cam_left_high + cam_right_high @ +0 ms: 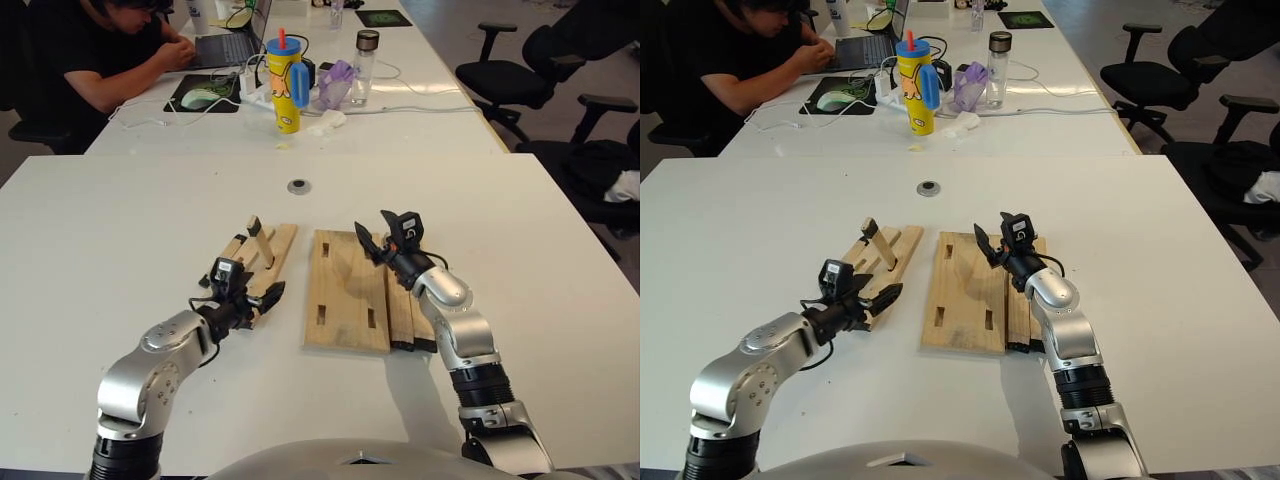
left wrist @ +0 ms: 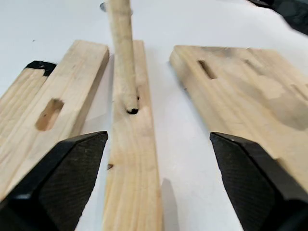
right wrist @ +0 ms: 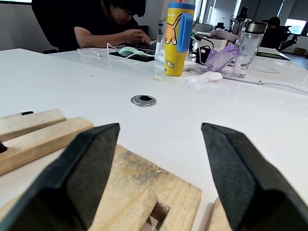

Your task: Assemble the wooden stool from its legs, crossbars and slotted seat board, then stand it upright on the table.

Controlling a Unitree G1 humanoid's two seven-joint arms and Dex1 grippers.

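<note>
Stool barely begun: one crossbar socketed, all else loose.
You'll find the slotted seat board (image 1: 347, 290) flat mid-desk (image 1: 120, 240), toward the near edge. Just left of it, a leg (image 2: 132, 159) has a crossbar (image 2: 122, 53) standing in its hole, with other legs (image 2: 53, 113) beside it. Your left claw (image 2: 159, 137) hovers wide open and empty over that leg, and your right claw (image 1: 385, 232) gapes empty over the board's far edge.

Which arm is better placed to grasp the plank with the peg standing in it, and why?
Left. The left pincer is open and aimed straight at that plank, close ahead. The right pincer, also open, sits over the seat board, farther off.
</note>
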